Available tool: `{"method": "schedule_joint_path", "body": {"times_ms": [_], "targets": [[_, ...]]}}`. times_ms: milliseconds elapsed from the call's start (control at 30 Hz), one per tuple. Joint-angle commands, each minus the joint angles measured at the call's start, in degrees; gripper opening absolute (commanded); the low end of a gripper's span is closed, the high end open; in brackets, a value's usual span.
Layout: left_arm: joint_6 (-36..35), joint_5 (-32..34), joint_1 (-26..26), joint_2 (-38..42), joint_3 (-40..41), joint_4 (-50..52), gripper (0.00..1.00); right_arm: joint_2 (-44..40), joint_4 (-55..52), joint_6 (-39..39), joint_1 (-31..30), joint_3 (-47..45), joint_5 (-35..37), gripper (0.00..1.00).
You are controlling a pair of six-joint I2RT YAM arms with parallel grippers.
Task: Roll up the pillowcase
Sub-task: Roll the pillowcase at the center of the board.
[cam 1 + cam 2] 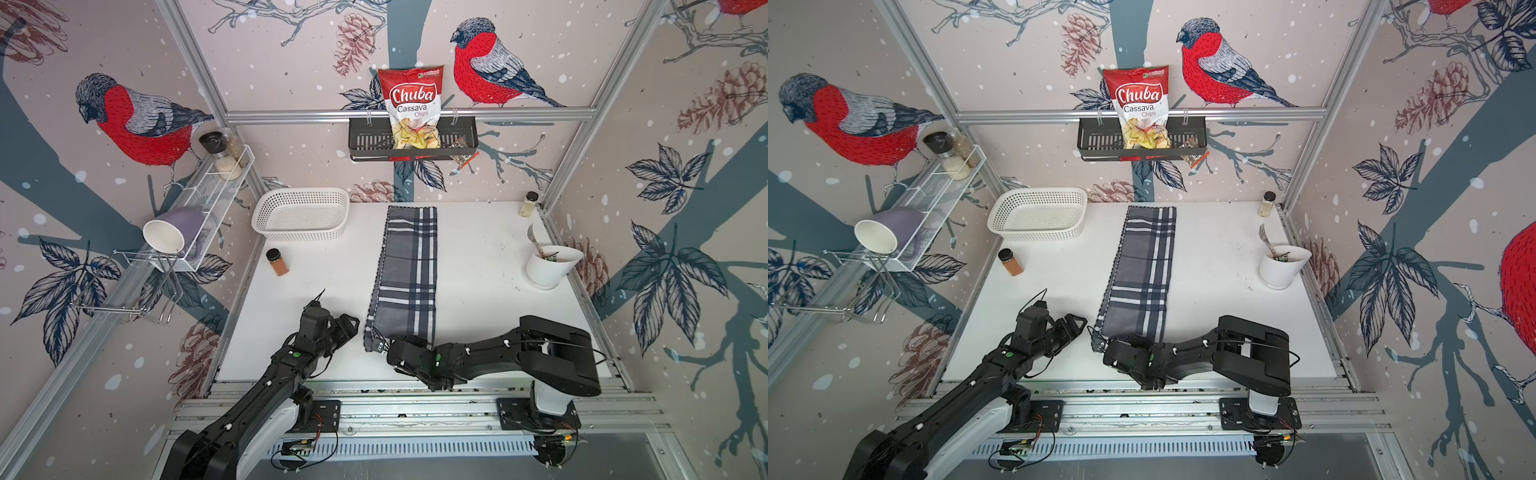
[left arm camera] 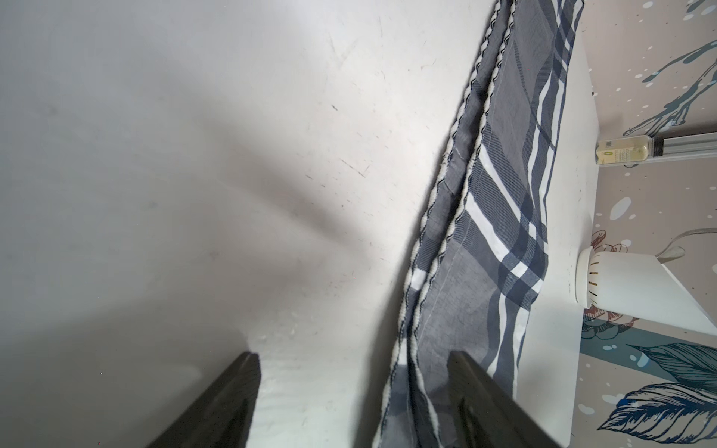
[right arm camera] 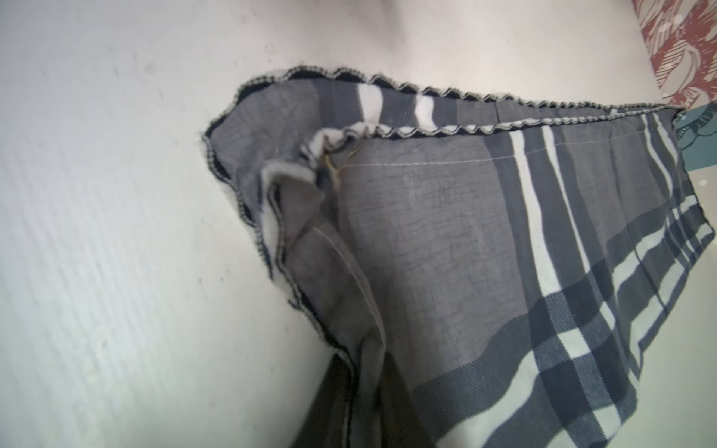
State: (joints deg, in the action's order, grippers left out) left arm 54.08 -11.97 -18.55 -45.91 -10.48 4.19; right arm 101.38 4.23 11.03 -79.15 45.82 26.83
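The right claw point(image 1: 379, 345), at lower centre of a top view, is clenched on the lower-left corner of the pillowcase point(image 1: 409, 270). The folded strip runs lengthwise toward upper centre across the counter point(image 1: 478, 257). The left claw point(image 1: 352, 323) gapes empty just left of that corner.

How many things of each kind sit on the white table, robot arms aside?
Small spice jars: 2 (orange-brown powder jar, pale-filled clear jar)
White perforated plastic basket: 1
Grey plaid cloth pillowcase: 1
White plastic pot: 1
Metal fork standing in the pot: 1
Total: 6
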Motion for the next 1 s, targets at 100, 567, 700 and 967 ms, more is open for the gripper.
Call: {"method": "schedule_joint_path", "body": {"times_ms": [100,567,700,967], "targets": [[0.69,0.8,0.24,1.2,0.41,3.33,0.81,-3.34,-16.84,-0.32,2.38,4.56,-18.03,0.0],[-6.08,-0.06,0.23,-0.94,-6.57,1.79,0.73,-2.42,-37.84,3.02,25.19,20.17,-58.85,0.0],[-8.12,-0.28,0.25,-3.65,-8.59,-0.29,0.72,1.67,-43.81,7.67,29.99,26.6,-59.17,0.02],[-10.07,0.63,0.2,-7.98,-11.48,-1.52,0.75,11.3,-49.39,11.7,36.04,37.17,-55.19,0.28]]}}
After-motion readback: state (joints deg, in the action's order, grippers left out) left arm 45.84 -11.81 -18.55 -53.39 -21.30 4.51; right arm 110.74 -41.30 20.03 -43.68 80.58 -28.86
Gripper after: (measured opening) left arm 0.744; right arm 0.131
